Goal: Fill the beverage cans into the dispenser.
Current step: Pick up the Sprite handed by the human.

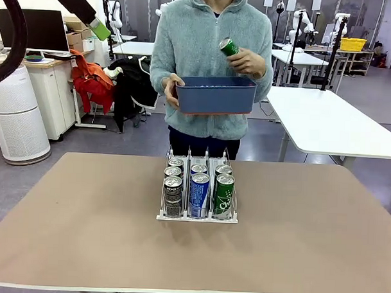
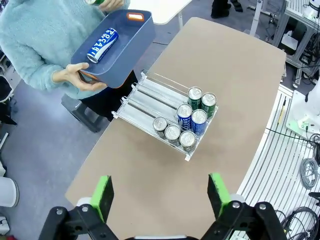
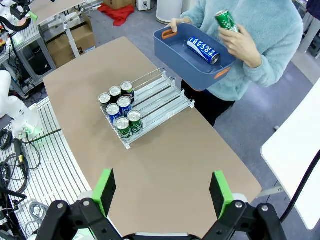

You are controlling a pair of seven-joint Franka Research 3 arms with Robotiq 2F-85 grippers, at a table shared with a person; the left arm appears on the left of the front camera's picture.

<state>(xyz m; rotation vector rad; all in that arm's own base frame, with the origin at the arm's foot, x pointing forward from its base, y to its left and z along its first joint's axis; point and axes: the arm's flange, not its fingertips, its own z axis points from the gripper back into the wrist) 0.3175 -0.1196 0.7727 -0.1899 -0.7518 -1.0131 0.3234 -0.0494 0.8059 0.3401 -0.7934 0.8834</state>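
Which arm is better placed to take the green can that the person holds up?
Probably the right: the hand with the green can is on the robot's right side, and so is the dispenser's green lane.

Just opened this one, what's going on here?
A person holds a dark blue tub in one hand and a green can in the other; a blue can lies in the tub. The dispenser on the table holds seven cans at its front. The left gripper and right gripper hang open above, holding nothing.
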